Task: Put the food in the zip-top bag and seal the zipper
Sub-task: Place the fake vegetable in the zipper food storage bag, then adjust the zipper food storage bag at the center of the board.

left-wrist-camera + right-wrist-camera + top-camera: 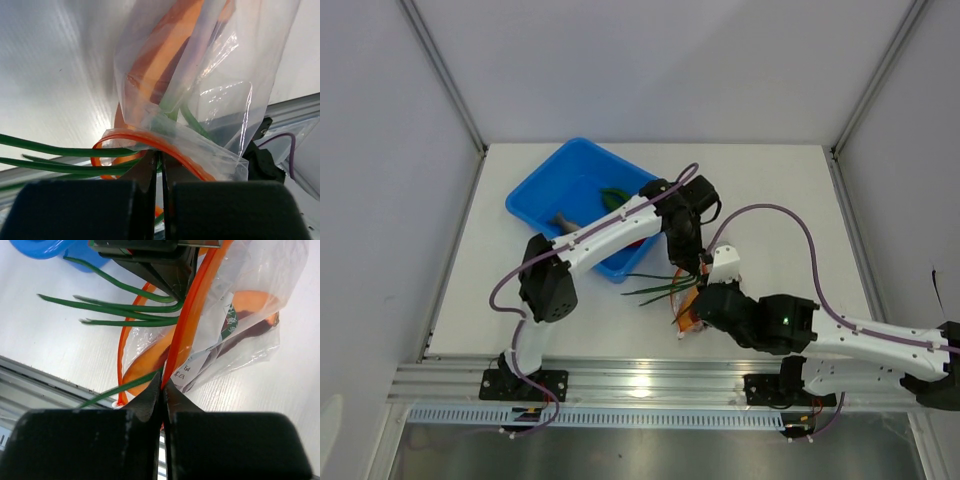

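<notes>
The clear zip-top bag lies near the table's front, between my two grippers. Its orange-red zipper stands open in a loop. The orange and purple-red oval slice is inside the bag. The green onion has its white stem inside the bag, and its leaves stick out to the left. My left gripper is shut on the green onion at the bag's mouth. My right gripper is shut on the zipper strip.
The blue tray stands at the back left, under my left arm, with green pods and a grey piece in it. The metal rail runs along the near edge. White walls close in both sides.
</notes>
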